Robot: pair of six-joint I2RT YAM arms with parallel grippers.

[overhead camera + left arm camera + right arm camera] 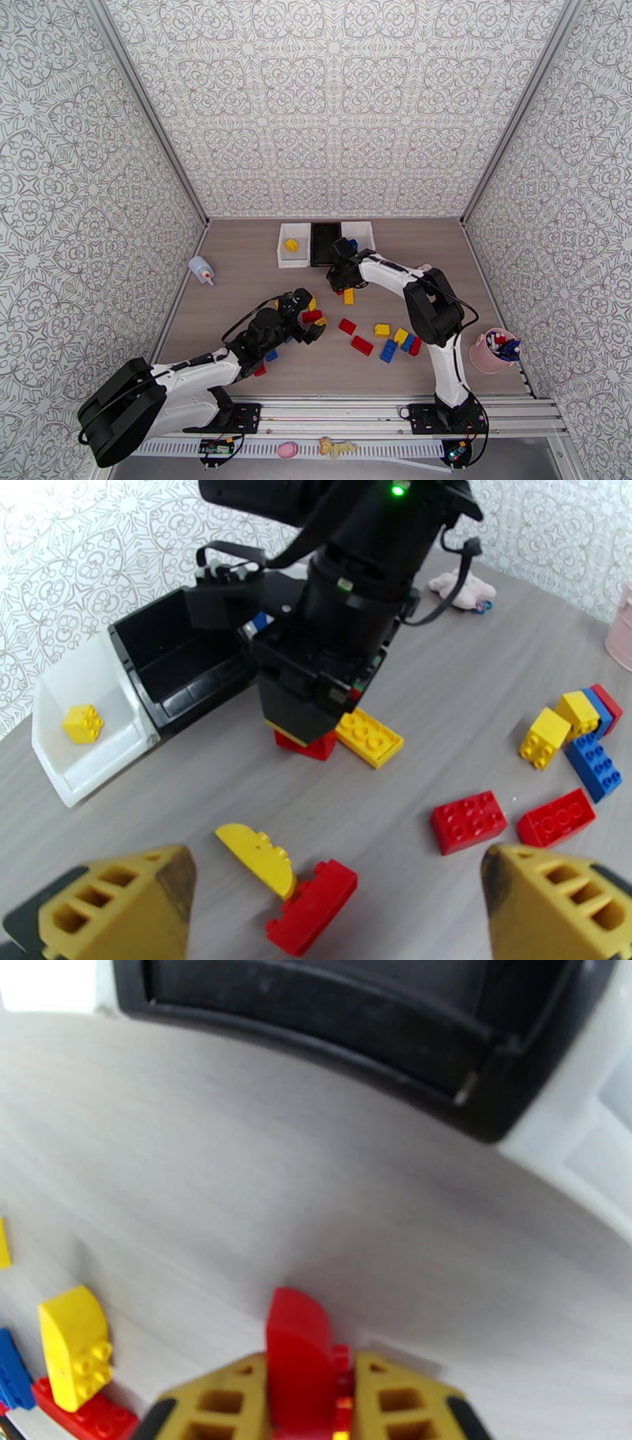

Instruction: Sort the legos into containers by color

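Bench (237, 292) holds bins (322, 241) just beyond the right gripper (341, 283), legos (362, 345) scattered near it, and a bottle (201, 271) well to its left.

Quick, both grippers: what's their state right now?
Left gripper: open, holding nothing.
Right gripper: closed on a red lego.

Three walls (332, 103) papered in a grey-and-white ornamental pattern enclose a grey wood-grain tabletop (245, 284); slanted aluminium posts (152, 110) mark the corners, under bright, even light.
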